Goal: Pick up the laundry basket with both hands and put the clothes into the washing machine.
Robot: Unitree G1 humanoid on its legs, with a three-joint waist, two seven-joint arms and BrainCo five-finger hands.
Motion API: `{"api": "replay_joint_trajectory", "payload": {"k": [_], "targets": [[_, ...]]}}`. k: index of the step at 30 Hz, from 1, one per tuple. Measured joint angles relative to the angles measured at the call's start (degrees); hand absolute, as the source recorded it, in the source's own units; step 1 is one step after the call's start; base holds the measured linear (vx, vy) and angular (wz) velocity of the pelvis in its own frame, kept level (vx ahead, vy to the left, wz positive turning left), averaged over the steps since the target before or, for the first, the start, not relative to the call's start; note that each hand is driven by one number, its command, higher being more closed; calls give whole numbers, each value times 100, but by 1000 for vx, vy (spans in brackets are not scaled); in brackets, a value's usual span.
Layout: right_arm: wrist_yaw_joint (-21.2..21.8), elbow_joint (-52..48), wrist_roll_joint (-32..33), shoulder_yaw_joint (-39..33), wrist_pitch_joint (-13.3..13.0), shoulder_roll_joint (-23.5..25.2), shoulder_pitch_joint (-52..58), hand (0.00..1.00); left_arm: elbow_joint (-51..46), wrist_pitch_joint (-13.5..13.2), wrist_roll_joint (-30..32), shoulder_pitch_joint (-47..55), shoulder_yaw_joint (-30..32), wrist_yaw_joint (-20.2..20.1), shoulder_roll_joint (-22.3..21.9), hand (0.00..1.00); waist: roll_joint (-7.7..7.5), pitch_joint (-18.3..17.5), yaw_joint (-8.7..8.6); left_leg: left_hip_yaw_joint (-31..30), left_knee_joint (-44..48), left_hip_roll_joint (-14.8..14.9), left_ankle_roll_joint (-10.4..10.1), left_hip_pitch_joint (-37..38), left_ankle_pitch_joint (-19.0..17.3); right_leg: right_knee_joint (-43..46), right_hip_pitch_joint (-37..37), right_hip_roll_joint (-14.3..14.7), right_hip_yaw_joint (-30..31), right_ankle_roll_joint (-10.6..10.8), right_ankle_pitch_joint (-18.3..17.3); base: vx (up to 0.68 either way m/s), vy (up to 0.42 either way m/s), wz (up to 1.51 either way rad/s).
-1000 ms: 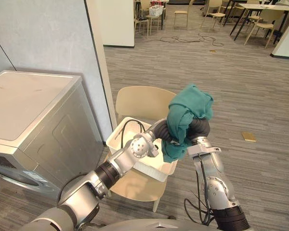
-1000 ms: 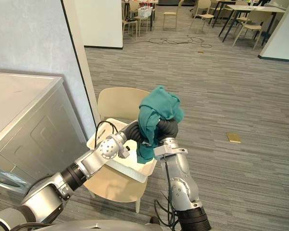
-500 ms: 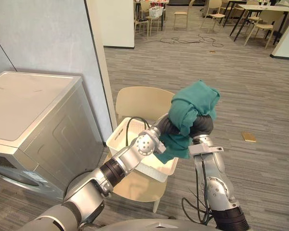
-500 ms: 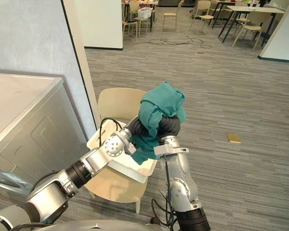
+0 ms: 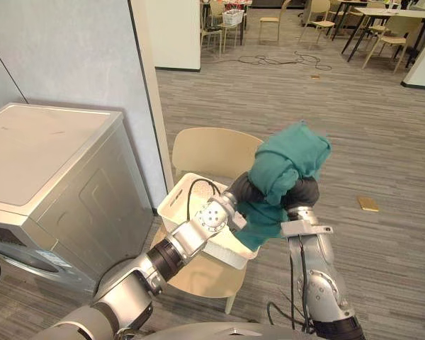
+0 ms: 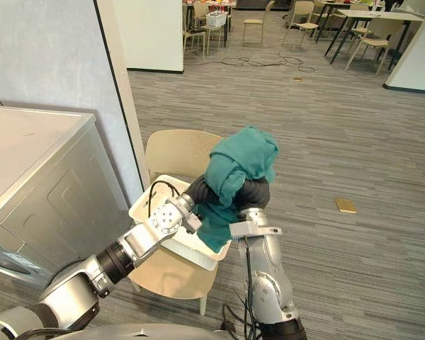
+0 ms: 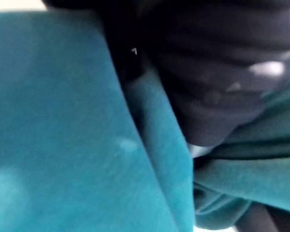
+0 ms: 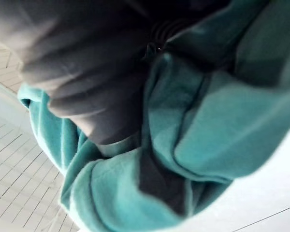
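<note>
A teal garment (image 5: 289,161) is bunched over my right hand (image 5: 306,193), whose dark cover shows under the cloth. The garment is held up above the right side of the white laundry basket (image 5: 186,206), which sits on a beige chair (image 5: 211,150). My left hand (image 5: 239,191) reaches over the basket, and its dark cover presses into the garment's hanging lower fold (image 6: 214,225). In the left wrist view, teal cloth (image 7: 63,121) lies against a dark ribbed cover. The cloth (image 8: 203,125) hangs over the basket's lattice floor (image 8: 14,179). The garment hides how either hand grips.
A grey washing machine (image 5: 53,180) stands at the left against a pale wall (image 5: 71,49), about an arm's length from the chair. A small yellow object (image 5: 367,203) lies on the wood floor at the right. Chairs and tables (image 5: 382,25) stand far back.
The right arm has kept the garment about where it was. The left hand has moved up slightly at the hanging cloth.
</note>
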Motion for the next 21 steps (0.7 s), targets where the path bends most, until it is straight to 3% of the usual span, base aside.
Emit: {"api": "replay_joint_trajectory", "payload": {"k": [4, 9, 14, 21], "targets": [[7, 512, 125, -280, 137, 3, 618, 0, -193, 45, -169, 261, 467, 6, 44, 100, -27, 18, -2, 11, 0, 1, -16, -9, -16, 10, -22, 1, 11, -2, -4, 0, 0, 0], [17, 928, 153, -704, 507, 53, 1517, 0, -641, -54, -240, 269, 1695, 186, 210, 100, -37, 25, -60, 57, 0, 5, -33, 15, -47, 9, -29, 5, 45, -3, -6, 0, 0, -3], [259, 922, 107, -992, 522, 217, 1664, 0, -1062, -94, -240, 642, 2453, 408, 392, 100, -51, 35, -135, 152, 0, 8, -11, 14, -89, 34, -119, 9, 150, -4, -5, -1, 0, -9], [435, 1232, 104, -1169, 661, 533, 1828, 0, -1624, -205, -241, 1295, 2933, 487, 378, 100, -77, 50, -150, 161, 0, 7, -29, 18, -100, 23, -118, 11, 157, -6, -18, 0, 0, -1]]}}
